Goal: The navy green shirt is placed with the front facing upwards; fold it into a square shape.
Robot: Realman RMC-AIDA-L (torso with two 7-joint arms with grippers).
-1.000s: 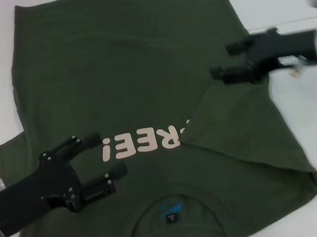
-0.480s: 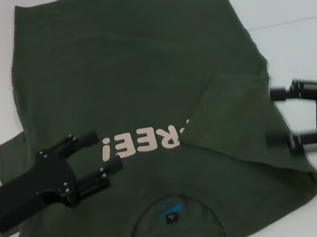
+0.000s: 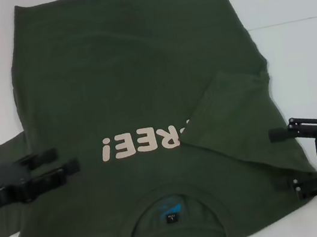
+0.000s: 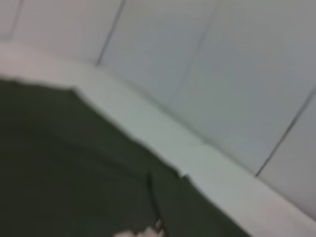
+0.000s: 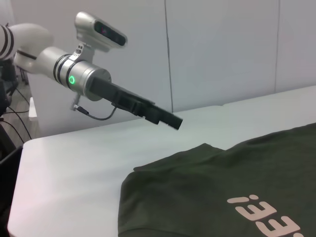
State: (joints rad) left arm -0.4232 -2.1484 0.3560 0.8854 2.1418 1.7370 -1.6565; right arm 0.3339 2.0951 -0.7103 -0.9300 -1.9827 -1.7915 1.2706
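The left sleeve of the navy green shirt (image 3: 137, 98) is partly covered by the left gripper (image 3: 59, 161), and the chest print's first letter is hidden under the right sleeve, which lies folded inward over the body. The left wrist view shows only dark cloth against the white bench (image 3: 294, 22) and a panelled wall, too blurred to make out detail.

The shirt lies flat on the bench, front up, its long axis running away from the robot: collar and neck label nearest, hem at the far edge. It is dark olive with pale pink lettering reading upside down from the head view.

The left gripper hovers over the left sleeve, fingers wide apart and empty. The right gripper (image 3: 284, 158) sits at the shirt's right shoulder edge, fingers spread wide, holding nothing.
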